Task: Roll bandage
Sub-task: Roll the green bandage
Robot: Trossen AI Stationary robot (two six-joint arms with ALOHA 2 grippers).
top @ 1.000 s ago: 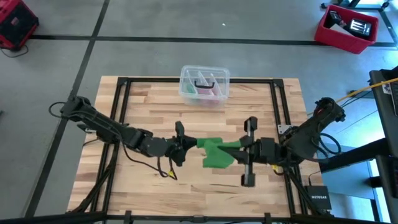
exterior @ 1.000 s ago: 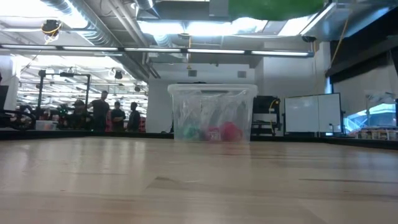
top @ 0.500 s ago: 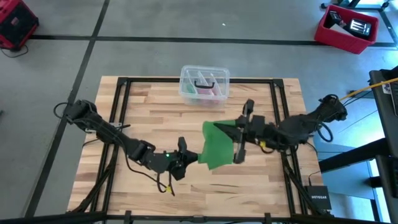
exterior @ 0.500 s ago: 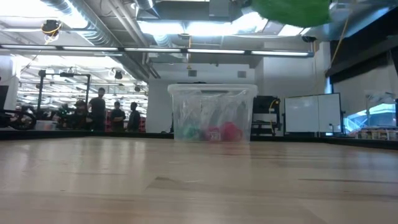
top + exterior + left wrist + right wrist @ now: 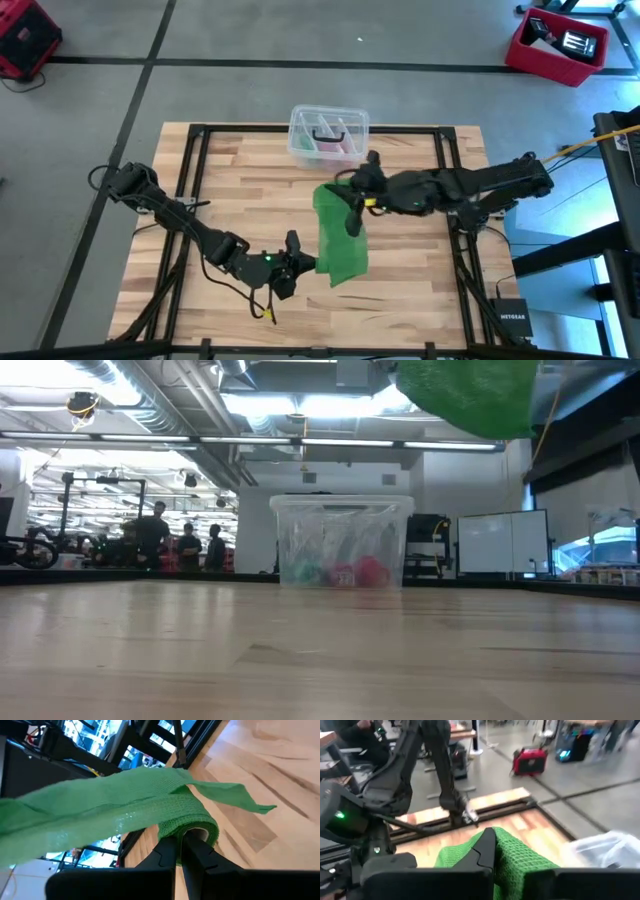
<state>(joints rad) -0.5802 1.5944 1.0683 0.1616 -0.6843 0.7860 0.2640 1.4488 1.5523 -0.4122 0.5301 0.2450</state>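
High view, bandage (image 5: 338, 238) stretched longer, seemingly airborne

Two dark jointed arms, green indicator lights.

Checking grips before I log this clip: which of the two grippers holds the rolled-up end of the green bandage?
The left gripper, low near the table's front: its shut fingers pinch the rolled core of the bright green elastic fabric bandage. The right gripper clamps the flat loose end.

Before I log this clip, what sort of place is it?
Probably a large open robotics lab or workshop: bare ceiling ducts, a concrete floor with red equipment cases, and people standing at workstations beyond the wooden table.
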